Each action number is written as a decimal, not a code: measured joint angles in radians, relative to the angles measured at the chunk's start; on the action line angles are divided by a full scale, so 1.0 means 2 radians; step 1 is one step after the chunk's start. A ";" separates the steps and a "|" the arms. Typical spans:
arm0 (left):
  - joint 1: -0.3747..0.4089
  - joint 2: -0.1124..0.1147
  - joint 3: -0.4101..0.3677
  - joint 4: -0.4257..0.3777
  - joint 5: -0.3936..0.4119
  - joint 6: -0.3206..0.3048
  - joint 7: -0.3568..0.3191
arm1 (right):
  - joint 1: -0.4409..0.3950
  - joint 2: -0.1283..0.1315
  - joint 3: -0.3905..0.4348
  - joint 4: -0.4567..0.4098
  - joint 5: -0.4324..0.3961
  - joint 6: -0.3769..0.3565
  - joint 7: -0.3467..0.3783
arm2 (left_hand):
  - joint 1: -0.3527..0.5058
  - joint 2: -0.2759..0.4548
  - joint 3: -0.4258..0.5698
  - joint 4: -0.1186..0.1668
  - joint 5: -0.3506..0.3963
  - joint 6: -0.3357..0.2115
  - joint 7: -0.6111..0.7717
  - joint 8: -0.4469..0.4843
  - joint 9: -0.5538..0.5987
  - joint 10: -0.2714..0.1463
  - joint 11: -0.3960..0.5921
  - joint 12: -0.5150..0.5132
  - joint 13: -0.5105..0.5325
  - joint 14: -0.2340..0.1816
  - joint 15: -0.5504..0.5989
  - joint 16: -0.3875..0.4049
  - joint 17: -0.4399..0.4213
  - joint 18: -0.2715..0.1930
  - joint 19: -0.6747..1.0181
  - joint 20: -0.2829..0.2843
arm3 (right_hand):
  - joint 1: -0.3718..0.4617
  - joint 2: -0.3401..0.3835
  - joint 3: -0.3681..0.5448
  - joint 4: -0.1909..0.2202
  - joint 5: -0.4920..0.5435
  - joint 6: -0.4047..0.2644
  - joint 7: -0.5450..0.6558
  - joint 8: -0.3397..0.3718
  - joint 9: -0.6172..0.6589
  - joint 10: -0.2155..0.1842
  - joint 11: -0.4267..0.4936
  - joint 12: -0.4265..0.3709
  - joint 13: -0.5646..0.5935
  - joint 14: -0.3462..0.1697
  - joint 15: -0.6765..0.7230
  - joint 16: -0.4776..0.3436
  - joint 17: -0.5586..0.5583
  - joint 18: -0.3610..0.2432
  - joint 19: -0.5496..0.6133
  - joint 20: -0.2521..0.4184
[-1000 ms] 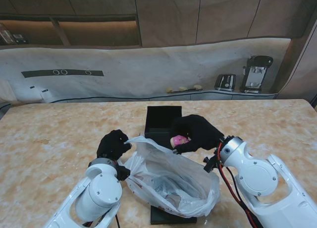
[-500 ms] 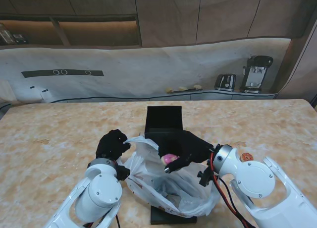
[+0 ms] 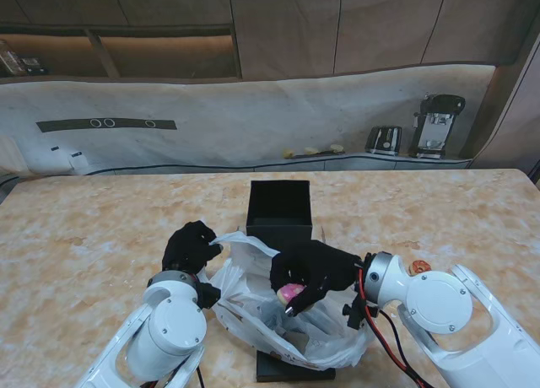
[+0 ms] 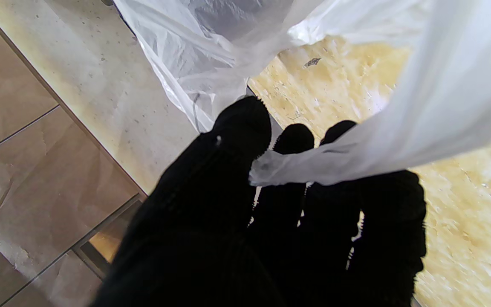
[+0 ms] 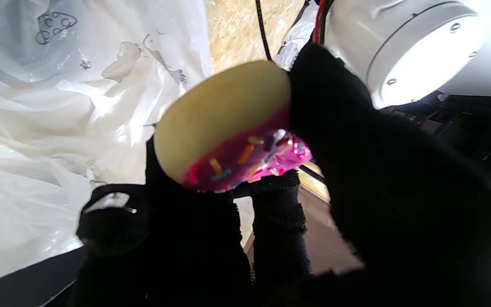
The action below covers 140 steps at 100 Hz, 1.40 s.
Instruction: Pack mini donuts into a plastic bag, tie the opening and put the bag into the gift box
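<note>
From the stand view I see my right hand (image 3: 310, 272) closed around a pink-iced mini donut (image 3: 292, 291), holding it over the mouth of the plastic bag (image 3: 287, 316). In the right wrist view the donut (image 5: 224, 128) sits pinched between thumb and fingers (image 5: 339, 140), pale underside up, sprinkled icing facing the palm, with white bag film just beside it.

My left hand (image 3: 192, 246) grips the bag's rim on the left side, fingers curled on it. The left wrist view shows a twisted strip of film (image 4: 356, 153) running across the fingertips (image 4: 245, 123), pulled taut, with marbled tabletop (image 4: 463, 204) beyond it.

The bag lies slumped, its mouth facing up and toward me. The box stands open and upright just beyond the bag, its near wall touching or nearly touching the film; I cannot tell which. A flat black lid (image 3: 291, 369) lies under the bag's near end, close to the table edge.

Another mini donut (image 3: 419, 266) sits on the table to the right, just beyond my right wrist. The table (image 3: 93, 236) has bare surface to the far left and far right.
</note>
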<state>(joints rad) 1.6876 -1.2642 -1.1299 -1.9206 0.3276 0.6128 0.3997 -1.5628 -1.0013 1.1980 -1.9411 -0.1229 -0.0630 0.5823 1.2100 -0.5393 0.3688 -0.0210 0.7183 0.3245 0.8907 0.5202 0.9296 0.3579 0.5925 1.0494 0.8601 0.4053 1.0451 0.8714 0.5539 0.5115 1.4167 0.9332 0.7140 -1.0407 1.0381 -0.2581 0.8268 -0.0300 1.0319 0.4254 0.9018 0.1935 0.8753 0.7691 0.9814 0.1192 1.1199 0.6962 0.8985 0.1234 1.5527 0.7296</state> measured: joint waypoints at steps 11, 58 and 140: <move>0.001 0.000 -0.001 -0.001 -0.001 0.000 0.001 | 0.013 0.000 -0.010 0.012 -0.008 0.012 0.001 | 0.000 0.000 0.000 0.000 0.000 0.000 0.000 0.000 0.000 0.000 0.000 0.000 0.000 0.000 0.000 0.000 0.003 0.000 0.000 0.000 | 0.000 0.000 0.000 0.000 0.000 0.000 -0.001 0.000 0.000 0.000 -0.003 -0.004 0.000 0.000 -0.002 0.000 0.000 0.000 -0.005 0.000; 0.012 0.001 -0.008 -0.010 -0.009 -0.008 -0.001 | 0.059 0.008 -0.054 0.067 -0.106 -0.068 0.009 | 0.000 0.000 -0.002 0.000 0.000 0.004 0.000 0.000 0.000 0.005 0.044 -0.037 0.006 -0.005 0.020 -0.009 0.012 -0.004 0.014 -0.010 | 0.005 0.001 0.000 0.000 0.000 0.006 -0.011 0.000 -0.001 -0.001 -0.020 -0.007 -0.012 0.008 -0.026 0.000 -0.012 0.007 -0.029 0.011; 0.027 0.004 -0.010 -0.024 -0.013 -0.012 -0.008 | 0.077 0.005 -0.064 0.102 -0.208 -0.154 -0.064 | -0.001 -0.006 0.006 0.000 0.000 0.009 0.005 0.000 0.024 0.005 0.092 -0.050 0.050 -0.011 0.071 -0.009 0.049 -0.004 0.068 -0.010 | -0.001 0.075 -0.024 0.069 -0.052 -0.007 -0.208 0.008 -0.143 -0.045 -0.116 -0.085 -0.187 -0.004 -0.226 -0.056 -0.243 -0.014 -0.130 0.017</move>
<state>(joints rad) 1.7407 -1.2570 -1.1507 -1.9682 0.3013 0.5879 0.3843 -1.4097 -0.9920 1.0697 -1.7368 -0.5388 -0.3717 0.4534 1.2083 -0.5520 0.3803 -0.0210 0.7185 0.3425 0.9008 0.5202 0.9778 0.3684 0.7772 0.9498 0.9610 0.3840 1.1873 0.8526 0.6511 0.5043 1.5532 0.9132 0.7116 -0.8913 0.9909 -0.1207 0.7229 -0.0440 0.6150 0.4423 0.6150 0.1041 0.6433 0.5995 0.6070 0.1117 0.6679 0.5845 0.4133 0.0957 1.2933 0.7633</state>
